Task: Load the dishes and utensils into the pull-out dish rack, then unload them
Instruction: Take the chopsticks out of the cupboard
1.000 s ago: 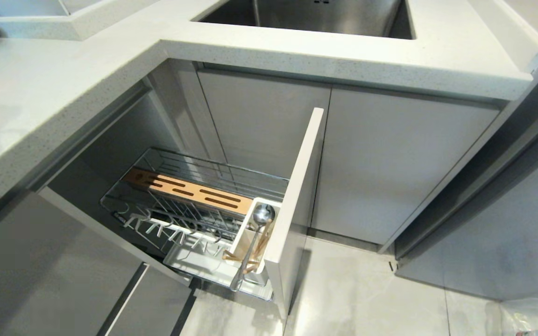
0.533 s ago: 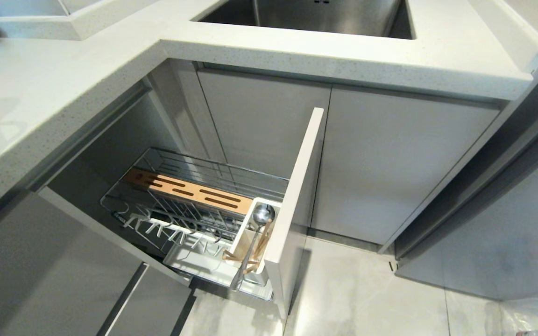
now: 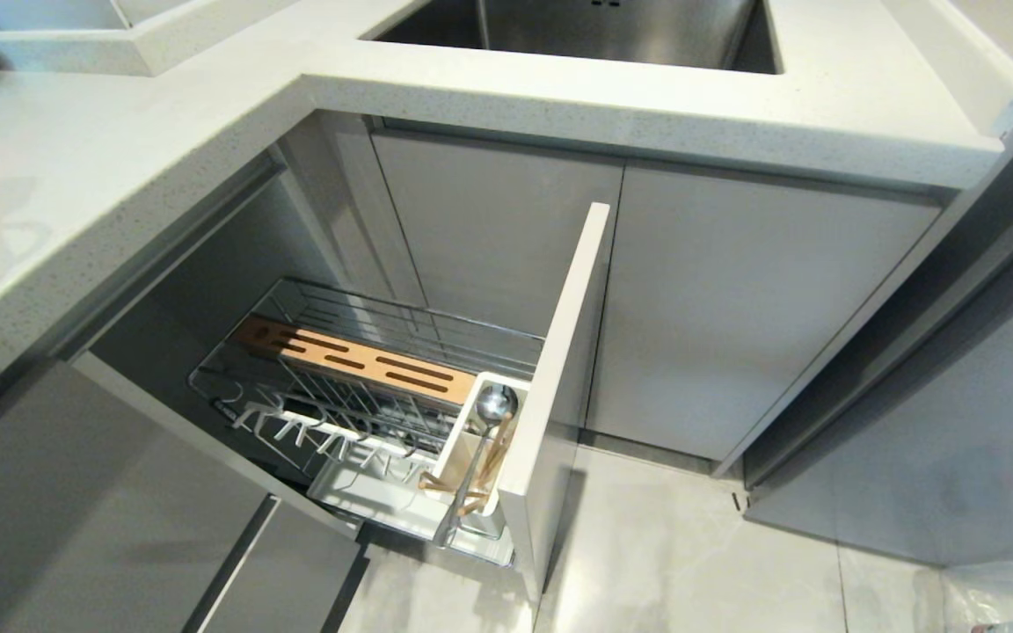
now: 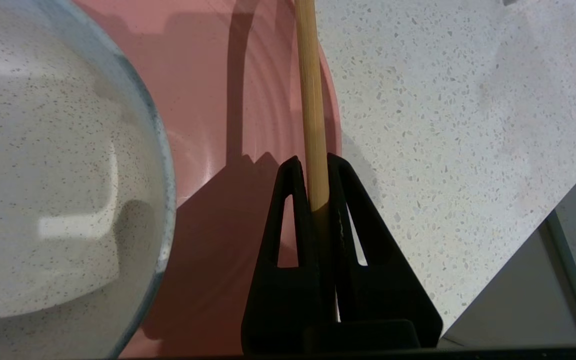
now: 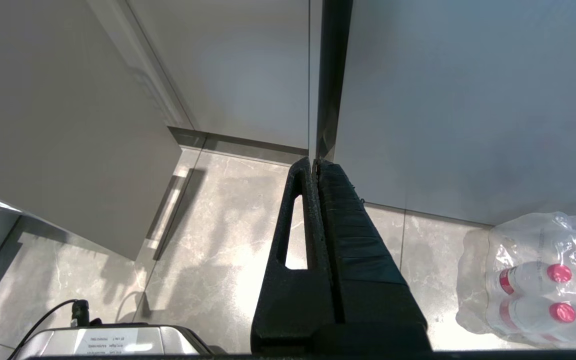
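Right gripper [image 5: 316, 162]: fingers pressed together, holding nothing, hanging over the floor tiles before the grey cabinet doors.
Wrapped bottle pack [image 5: 538, 280]: on the floor near the right gripper, pink caps showing; label writing too small to read.
Pull-out dish rack [image 3: 366, 387]: drawn out below the countertop [image 3: 120, 176], unmoved since a second ago.
Utensil cup [image 3: 471, 440]: at the rack's front end against the cabinet front; spoon [image 3: 482, 448] and chopsticks [image 3: 480, 475] inside, same as before.
Changes: shadows on the countertop's left edge differ, and the left gripper has moved slightly sideways and down.
Left gripper [image 4: 315, 162]: outside the head view, clamped tight on one wooden chopstick [image 4: 312, 100], above the countertop.
Pink dish [image 4: 248, 100]: under that chopstick.
Speckled bowl [image 4: 58, 160]: just beside the left gripper, overlapping the pink dish.
Writing: none readable on rack or cabinets.
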You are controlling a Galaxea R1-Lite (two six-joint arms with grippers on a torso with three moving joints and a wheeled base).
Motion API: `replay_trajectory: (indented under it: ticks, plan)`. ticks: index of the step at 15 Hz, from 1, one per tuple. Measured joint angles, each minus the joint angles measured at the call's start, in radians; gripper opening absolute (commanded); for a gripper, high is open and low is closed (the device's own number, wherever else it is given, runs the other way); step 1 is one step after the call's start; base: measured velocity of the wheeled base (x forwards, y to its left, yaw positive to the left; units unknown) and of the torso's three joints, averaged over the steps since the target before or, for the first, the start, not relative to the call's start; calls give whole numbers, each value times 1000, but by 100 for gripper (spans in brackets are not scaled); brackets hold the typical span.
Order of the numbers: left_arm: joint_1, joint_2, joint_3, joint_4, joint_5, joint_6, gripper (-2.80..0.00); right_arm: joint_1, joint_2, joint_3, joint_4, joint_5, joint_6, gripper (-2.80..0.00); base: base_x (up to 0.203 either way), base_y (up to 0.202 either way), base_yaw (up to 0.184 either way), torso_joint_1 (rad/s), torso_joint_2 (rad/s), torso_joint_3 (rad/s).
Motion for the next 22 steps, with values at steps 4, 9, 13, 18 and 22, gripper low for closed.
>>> replay_trajectory:
  ticks: [4, 9, 13, 18, 22]
  plan:
    - [0, 4, 3, 10, 5, -4, -280, 0, 0, 0, 0, 0, 0, -280, 0, 0, 0, 0, 0, 0]
    - [5, 1, 13, 42, 19, -7, -280, 0, 0, 0, 0, 0, 0, -280, 0, 0, 0, 0, 0, 0]
    - [6, -1, 24, 43, 47, -8, -280, 0, 0, 0, 0, 0, 0, -280, 0, 0, 0, 0, 0, 0]
    - [8, -5, 48, 42, 47, -9, -280, 0, 0, 0, 0, 0, 0, -280, 0, 0, 0, 0, 0, 0]
    - [14, -10, 78, 41, 47, -9, -280, 0, 0, 0, 0, 0, 0, -280, 0, 0, 0, 0, 0, 0]
